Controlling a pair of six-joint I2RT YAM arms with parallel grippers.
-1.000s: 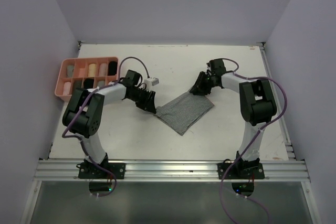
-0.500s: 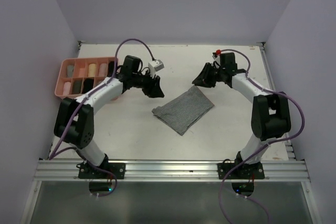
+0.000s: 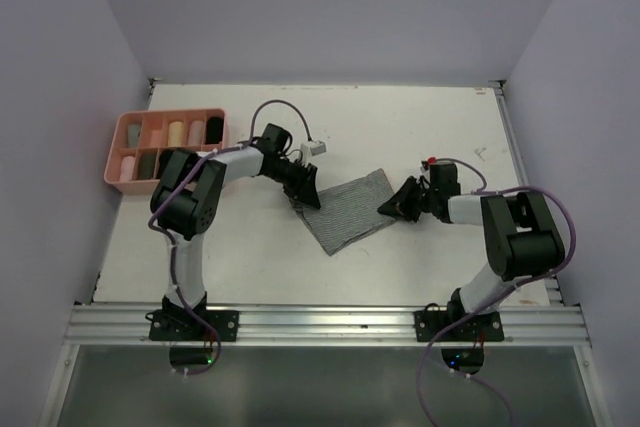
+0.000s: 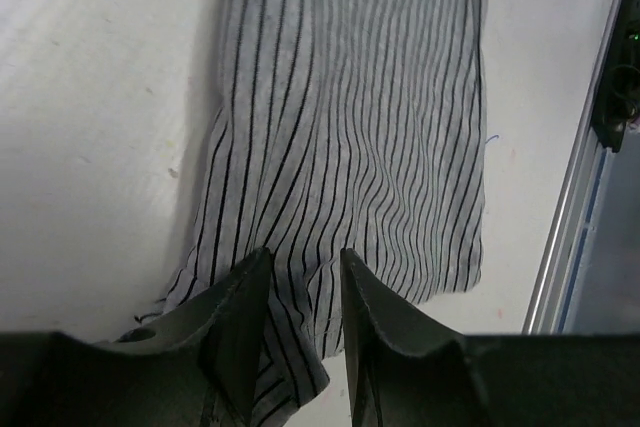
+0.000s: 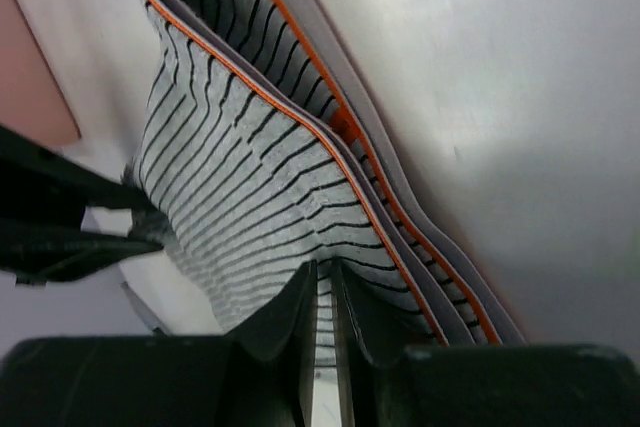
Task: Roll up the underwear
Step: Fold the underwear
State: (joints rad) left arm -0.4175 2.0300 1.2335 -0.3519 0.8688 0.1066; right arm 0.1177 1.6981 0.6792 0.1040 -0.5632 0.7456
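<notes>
At the near edge, a ribbed aluminium rail carries the two arm bases. Beyond it lies the white, matt tabletop, with small marks here and there.

In the middle of the tabletop is one grey striped underwear. It is a soft, thin knit with fine dark lines, spread out in a rough four-sided shape that sits askew to the rail. The two tools work on it from opposite sides and nothing covers the cloth between them.

The right tool is at the right edge of the garment. Its two dark fingers are almost together and pinch the striped cloth. Near this grip the cloth rises in wavy folds, and the waistband shows as a plain grey band with a thin orange line.

The left tool is at the left corner of the garment. Its fingers stand narrow, with wrinkled cloth in the gap between them. I cannot tell if they really press it.

Farther away, at the left edge of the tabletop, stands one pink plastic tray with two rows of compartments. Several of them hold small rolled pieces in pale, beige and dark colours, too small to count surely. Purple cables run along both arms. Plain lilac walls close three sides.
</notes>
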